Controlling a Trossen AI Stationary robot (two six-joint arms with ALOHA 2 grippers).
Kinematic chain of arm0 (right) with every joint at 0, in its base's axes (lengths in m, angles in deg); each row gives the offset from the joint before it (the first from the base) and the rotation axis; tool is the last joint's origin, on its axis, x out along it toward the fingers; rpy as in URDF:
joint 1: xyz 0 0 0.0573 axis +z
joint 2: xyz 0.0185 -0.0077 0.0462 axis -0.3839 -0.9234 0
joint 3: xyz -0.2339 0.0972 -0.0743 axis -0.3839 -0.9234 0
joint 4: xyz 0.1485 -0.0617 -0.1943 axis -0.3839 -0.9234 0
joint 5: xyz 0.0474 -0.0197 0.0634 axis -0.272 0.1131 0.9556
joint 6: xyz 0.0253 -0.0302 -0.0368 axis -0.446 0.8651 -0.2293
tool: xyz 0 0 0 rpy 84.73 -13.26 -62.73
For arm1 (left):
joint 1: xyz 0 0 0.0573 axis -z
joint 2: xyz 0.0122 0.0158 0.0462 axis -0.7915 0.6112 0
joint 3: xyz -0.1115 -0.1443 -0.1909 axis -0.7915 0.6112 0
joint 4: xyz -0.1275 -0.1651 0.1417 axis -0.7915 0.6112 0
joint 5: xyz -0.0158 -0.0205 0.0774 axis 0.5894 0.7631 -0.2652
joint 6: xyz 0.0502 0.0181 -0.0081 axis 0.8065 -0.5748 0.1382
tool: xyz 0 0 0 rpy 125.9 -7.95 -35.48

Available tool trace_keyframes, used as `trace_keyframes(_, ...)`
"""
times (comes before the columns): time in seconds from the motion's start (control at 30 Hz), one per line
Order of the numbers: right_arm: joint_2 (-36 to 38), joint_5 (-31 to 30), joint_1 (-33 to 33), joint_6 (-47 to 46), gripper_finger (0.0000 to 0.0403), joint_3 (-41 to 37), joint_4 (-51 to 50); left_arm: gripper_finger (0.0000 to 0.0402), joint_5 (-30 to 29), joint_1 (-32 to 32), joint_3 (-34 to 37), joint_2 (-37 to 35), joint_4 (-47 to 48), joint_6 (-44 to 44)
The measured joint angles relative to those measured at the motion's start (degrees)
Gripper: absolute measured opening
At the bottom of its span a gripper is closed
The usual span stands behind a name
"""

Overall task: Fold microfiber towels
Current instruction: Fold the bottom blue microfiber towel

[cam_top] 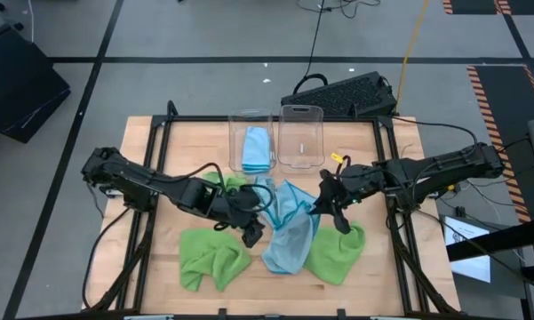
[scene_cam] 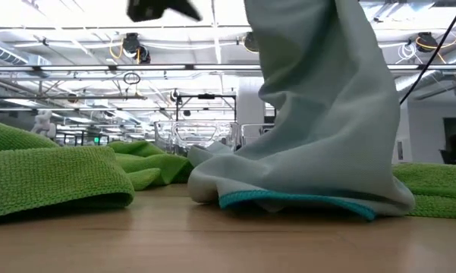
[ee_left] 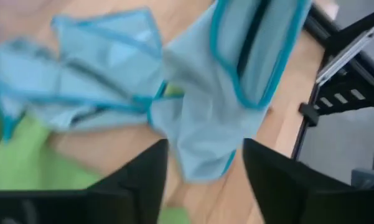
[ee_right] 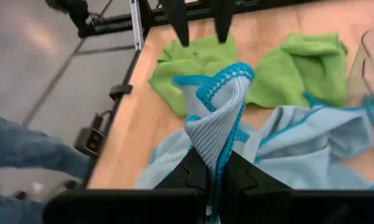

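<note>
From the high view the soft light blue microfiber towel point(cam_top: 289, 233) lies mid-table between both arms, nearer the right pincer point(cam_top: 327, 206), which in its wrist view is clamped on a raised corner, while the left pincer point(ee_left: 205, 168) hovers with fingers apart just above it.
</note>
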Motion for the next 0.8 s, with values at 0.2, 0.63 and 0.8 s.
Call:
trace_keyframes(0.2,0.0,-1.5,0.0,7.7,0.0004,0.0,-1.3,0.0266,-1.7,-0.6,0.0,-2.4,-2.2,-5.0)
trace_keyframes(0.63,-0.2,-8.9,0.0,31.6,0.0004,-1.4,2.7,0.0220,-0.4,-6.6,-0.2,5.8,-13.8,-13.8)
trace_keyframes(0.8,-0.2,-8.7,0.0,29.9,0.0004,-3.8,6.0,0.0231,3.3,-8.3,0.0,9.4,-12.9,-18.3)
